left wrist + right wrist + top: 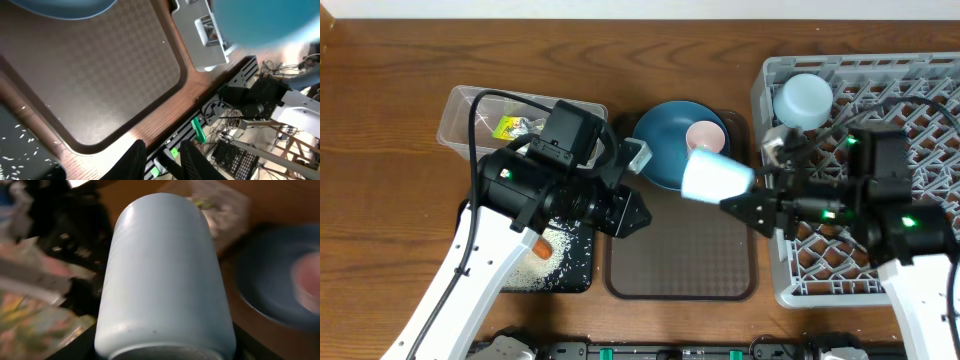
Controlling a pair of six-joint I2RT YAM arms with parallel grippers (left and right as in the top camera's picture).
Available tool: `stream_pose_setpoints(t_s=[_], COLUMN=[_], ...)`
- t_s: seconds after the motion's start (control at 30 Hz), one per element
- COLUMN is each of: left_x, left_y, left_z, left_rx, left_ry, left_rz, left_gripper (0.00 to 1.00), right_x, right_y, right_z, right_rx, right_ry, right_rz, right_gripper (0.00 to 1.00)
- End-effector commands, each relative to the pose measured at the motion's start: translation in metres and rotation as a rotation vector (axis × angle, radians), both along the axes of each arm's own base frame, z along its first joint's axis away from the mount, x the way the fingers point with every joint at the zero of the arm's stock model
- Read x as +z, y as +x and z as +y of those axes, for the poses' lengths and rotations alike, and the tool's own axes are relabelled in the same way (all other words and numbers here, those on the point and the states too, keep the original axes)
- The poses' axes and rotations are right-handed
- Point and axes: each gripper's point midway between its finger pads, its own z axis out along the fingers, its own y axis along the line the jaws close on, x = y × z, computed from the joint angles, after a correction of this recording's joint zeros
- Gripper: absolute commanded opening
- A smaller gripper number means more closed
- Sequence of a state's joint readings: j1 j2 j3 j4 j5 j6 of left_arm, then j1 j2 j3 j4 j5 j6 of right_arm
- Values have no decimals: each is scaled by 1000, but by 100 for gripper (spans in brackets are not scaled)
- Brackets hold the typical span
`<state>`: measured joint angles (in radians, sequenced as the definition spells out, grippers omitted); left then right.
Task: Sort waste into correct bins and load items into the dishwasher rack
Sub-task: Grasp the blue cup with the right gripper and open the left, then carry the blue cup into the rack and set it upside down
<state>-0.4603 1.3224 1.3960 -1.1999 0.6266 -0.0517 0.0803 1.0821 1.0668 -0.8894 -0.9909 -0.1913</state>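
My right gripper (740,192) is clamped on the small light-blue cup (713,174), which lies on its side in the air and fills the middle of my right wrist view, a dark finger at each lower corner. The cup hangs over the upper right corner of the brown serving tray (680,250), just beside the rim of the dark-blue plate (663,142) and a little short of the grey rack's left wall (772,285). The pink cup (705,135) sits on the plate, close to the cup I hold. In the rack's far left corner the pale bowl (803,98) rests on the pegs; the rest of the lattice behind my arm lies bare. My left gripper (162,154) has its fingers a little apart with nothing between them, and it hovers over the tray's left edge, the tray floor below it bare. Behind it, the black tray (586,284) holds the carrot piece (540,246) and scattered rice grains (566,262). The clear tub (460,118) at the far left holds the yellow-green wrapper (508,126)
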Motion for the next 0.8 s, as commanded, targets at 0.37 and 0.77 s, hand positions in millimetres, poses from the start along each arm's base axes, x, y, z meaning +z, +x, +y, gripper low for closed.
stream_pose_setpoints(t_s=[0.37, 0.77], left_x=[-8, -7], left_y=[7, 8], left_z=[7, 7], left_rx=[21, 22], left_ry=[58, 58], left_rz=[-27, -34], left_gripper=[31, 39], right_x=[-61, -73], right_y=[-4, 20], right_z=[-174, -211], right_rx=[-1012, -1099], right_ry=[-552, -778], right_rz=[354, 464], right_gripper=[19, 16])
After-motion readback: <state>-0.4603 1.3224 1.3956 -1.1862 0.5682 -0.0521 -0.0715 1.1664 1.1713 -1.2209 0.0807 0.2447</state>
